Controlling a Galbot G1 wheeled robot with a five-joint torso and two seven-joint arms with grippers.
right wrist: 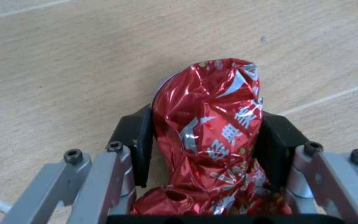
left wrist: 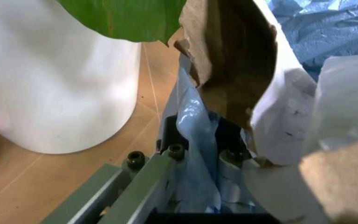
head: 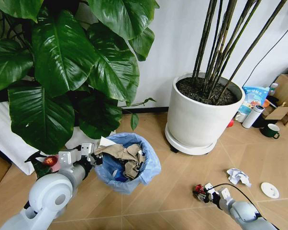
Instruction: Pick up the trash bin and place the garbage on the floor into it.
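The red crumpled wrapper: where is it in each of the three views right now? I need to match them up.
Head view: red crumpled wrapper low and right of centre, in the right gripper, right of the trash bin.
Right wrist view: wrapper centred between the closed fingers.
Left wrist view: not in it.
Shared landmark: the wooden floor.
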